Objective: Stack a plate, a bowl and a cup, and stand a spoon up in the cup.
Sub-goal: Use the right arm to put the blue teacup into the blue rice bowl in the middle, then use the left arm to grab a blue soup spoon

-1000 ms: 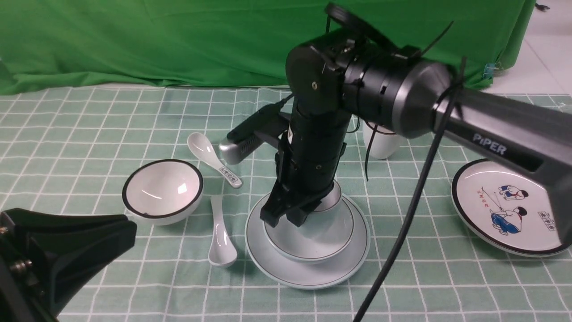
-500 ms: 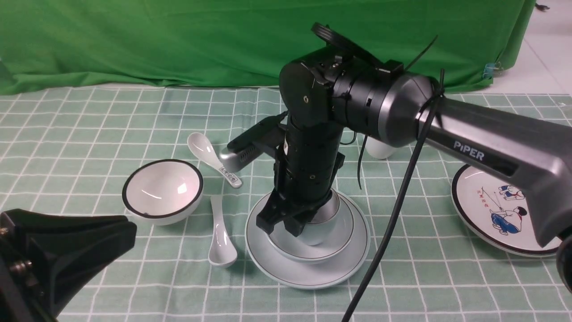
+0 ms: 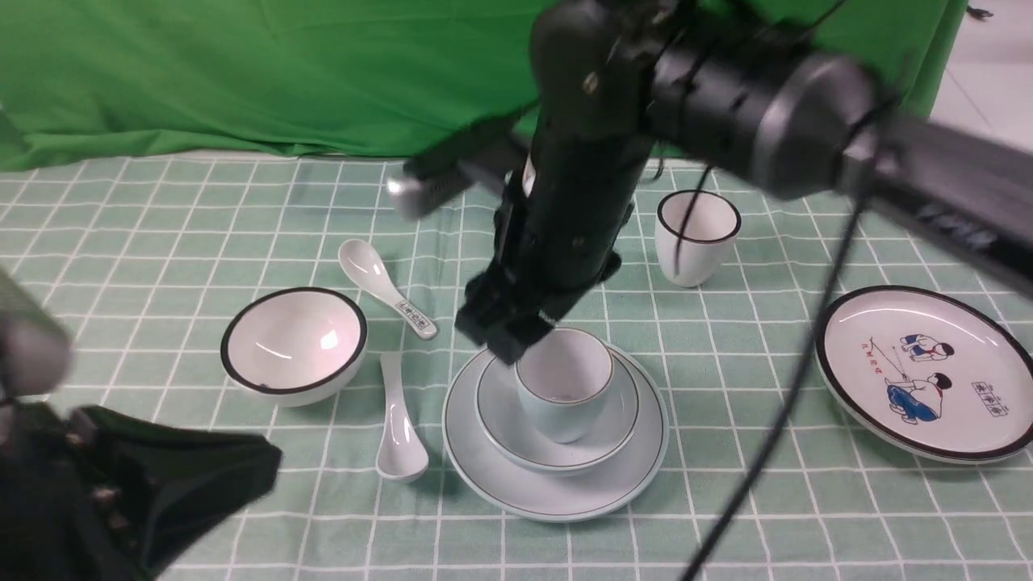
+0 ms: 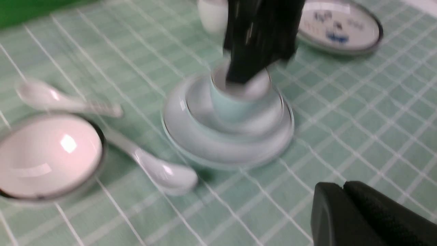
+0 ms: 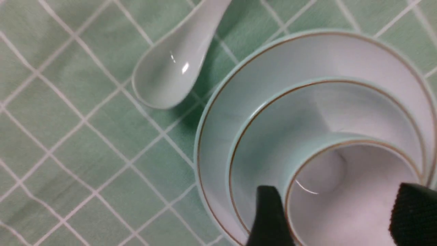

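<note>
The pale blue cup (image 3: 562, 395) stands upright in the shallow bowl (image 3: 613, 436), which sits on the plain plate (image 3: 557, 496). My right gripper (image 3: 507, 335) hangs just above the cup's far left rim, open and holding nothing. In the right wrist view its fingers (image 5: 269, 212) stand wide apart over the cup's mouth (image 5: 344, 191). The plain white spoon (image 3: 398, 428) lies flat on the cloth left of the plate. My left gripper (image 3: 258, 464) is high above the cloth at the near left, shut and empty, its tips (image 4: 343, 186) pressed together.
A black-rimmed white bowl (image 3: 294, 343) and a spoon with a printed handle (image 3: 387, 286) lie to the left. A black-rimmed cup (image 3: 698, 234) stands behind the stack. A plate with cartoon figures (image 3: 920, 371) is at the right. Green cloth hangs at the back.
My right gripper has opened, let go of the cup in the bowl and risen above it. The left gripper has shifted slightly and stays shut.
</note>
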You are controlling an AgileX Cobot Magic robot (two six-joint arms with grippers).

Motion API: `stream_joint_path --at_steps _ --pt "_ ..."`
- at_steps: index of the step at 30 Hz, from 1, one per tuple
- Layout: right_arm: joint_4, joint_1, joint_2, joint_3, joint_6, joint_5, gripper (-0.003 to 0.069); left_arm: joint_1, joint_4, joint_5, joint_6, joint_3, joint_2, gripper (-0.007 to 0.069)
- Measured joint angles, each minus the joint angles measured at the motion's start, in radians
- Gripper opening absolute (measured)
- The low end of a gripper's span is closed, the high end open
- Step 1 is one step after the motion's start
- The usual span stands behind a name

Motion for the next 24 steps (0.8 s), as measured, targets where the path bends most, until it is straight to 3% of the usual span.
stream_joint_path --at_steps 3,4,7,11,16,24 --pt "-0.002 0.000 -0.113 -0.004 0.000 0.001 0.0248 0.000 0.001 0.118 -0.055 -0.049 0.154 0.0017" --pt "-0.002 0.000 -0.119 -0.003 0.000 0.001 0.0237 0.000 0.000 0.126 -0.056 -0.055 0.185 0.0017" --pt "-0.027 0.000 -0.249 0.081 0.000 0.001 0.0083 0.000 -0.004 0.120 -0.059 -0.097 0.362 0.0017" --pt "-0.091 0.000 -0.400 0.265 0.011 -0.001 0.0043 0.000 -0.004 0.084 -0.062 -0.141 0.526 0.0017" --pt "-0.117 0.000 -0.583 0.513 0.024 -0.057 0.0041 0.000 0.009 0.079 -0.118 -0.237 0.675 0.0017" --pt "-0.120 0.000 -0.861 0.822 0.030 -0.160 0.0041 0.000 0.147 0.152 -0.339 -0.506 0.912 0.0017"
